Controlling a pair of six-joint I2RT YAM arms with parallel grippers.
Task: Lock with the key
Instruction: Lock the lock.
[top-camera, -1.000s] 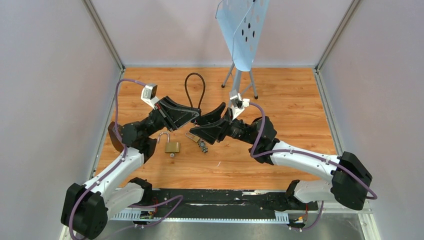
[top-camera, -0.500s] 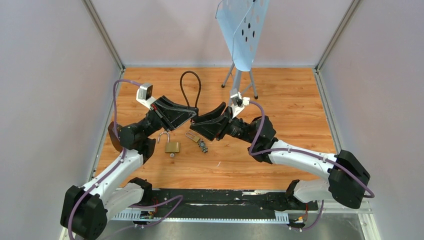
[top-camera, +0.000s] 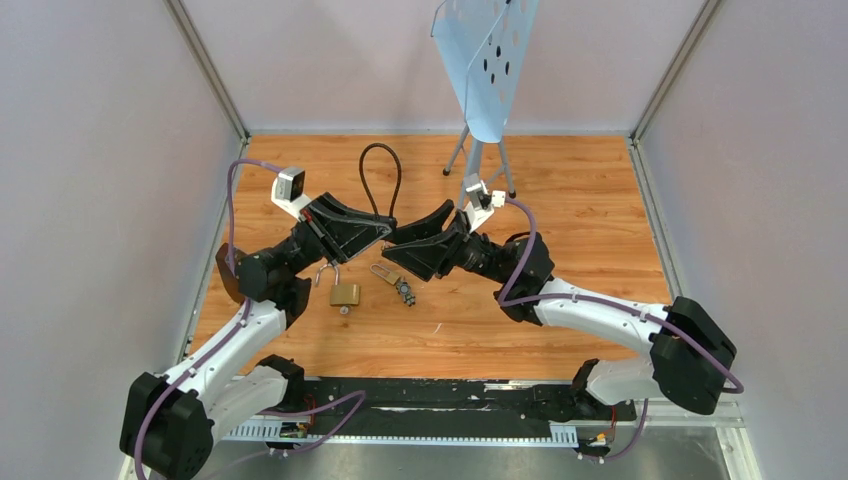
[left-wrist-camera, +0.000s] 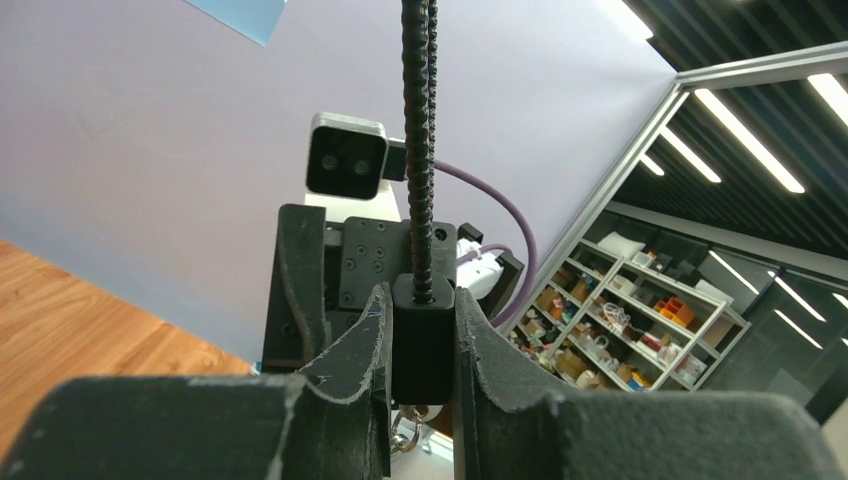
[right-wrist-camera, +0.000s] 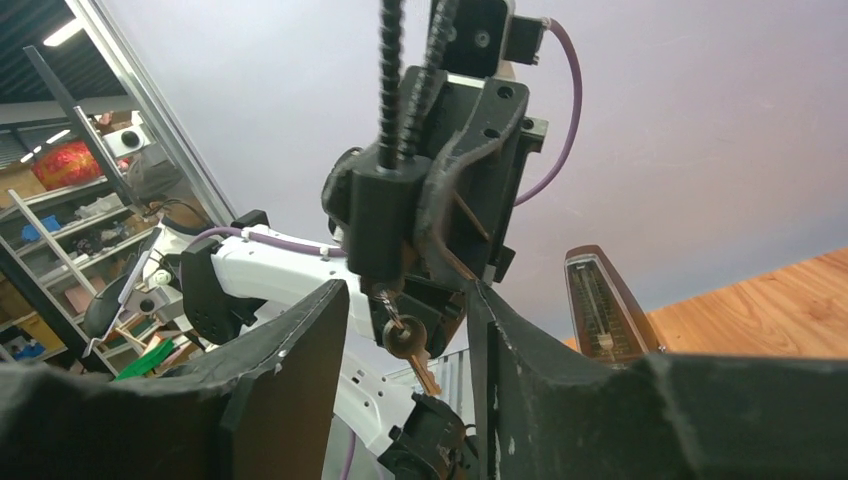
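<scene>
My left gripper is shut on the black block of a cable lock. The lock's black cable loop rises behind it. A small key with a rounded head hangs on a ring under the block; the silver ring shows in the left wrist view. My right gripper is open and faces the left one. In the right wrist view its fingers stand either side of the hanging key, apart from it. A brass padlock lies on the wooden floor with its shackle open.
A smaller brass padlock with a grey dial lies right of the padlock. A tiny silver piece lies nearer the front. A blue perforated panel on a tripod stands at the back. Grey walls close both sides.
My right gripper has stayed close to the block held by my left gripper. My left gripper has shifted slightly left and up with the cable lock.
</scene>
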